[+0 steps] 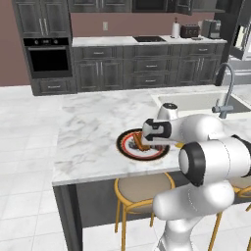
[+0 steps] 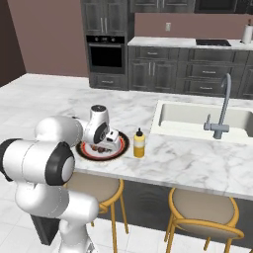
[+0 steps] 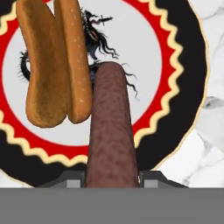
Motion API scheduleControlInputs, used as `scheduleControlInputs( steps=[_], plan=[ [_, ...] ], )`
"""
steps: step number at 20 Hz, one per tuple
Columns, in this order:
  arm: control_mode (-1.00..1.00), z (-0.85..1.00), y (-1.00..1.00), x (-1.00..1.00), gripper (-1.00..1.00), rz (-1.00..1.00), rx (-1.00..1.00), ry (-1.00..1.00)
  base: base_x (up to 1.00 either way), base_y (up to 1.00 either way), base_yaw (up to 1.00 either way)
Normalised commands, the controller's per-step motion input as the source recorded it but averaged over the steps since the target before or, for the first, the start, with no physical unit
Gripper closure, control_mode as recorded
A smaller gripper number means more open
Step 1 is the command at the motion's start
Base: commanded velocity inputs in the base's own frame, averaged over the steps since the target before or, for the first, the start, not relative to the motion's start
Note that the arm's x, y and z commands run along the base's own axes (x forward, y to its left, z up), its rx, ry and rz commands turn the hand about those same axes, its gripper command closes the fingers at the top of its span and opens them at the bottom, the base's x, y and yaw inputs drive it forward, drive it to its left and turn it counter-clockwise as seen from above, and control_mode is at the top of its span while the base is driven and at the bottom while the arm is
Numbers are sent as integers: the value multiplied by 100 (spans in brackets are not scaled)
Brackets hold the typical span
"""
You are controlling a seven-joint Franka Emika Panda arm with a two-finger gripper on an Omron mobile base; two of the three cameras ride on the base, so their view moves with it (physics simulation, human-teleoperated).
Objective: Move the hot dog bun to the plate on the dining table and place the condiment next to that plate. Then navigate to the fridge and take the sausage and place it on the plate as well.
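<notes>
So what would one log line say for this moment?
pincer: shut on sausage | sausage: over plate, beside bun | condiment bottle: next to plate

no readable text, labels or numbers anywhere

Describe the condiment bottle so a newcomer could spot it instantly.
Find the marble island with the sink. Between the sink and the round patterned plate stands a small bottle. It is yellow with a dark cap, the only upright container there.
</notes>
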Motion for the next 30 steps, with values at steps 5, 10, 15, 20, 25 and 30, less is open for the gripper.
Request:
scheduleControlInputs(
  steps=[5,10,15,20,25,30],
  plan=[
    [-100,-19,0,0,-100,0,0,0,0,0,0],
    [-100,-10,0,0,-100,0,0,-2,0,0,0],
    [-100,0,0,-1,-100,-1,0,-5,0,0,0],
    [-100,13,0,-11,-100,-4,0,-7,0,0,0],
    [-100,51,0,-34,-100,-3,0,-14,0,0,0],
    [-100,70,0,-41,-100,0,0,-15,0,0,0]
  ],
)
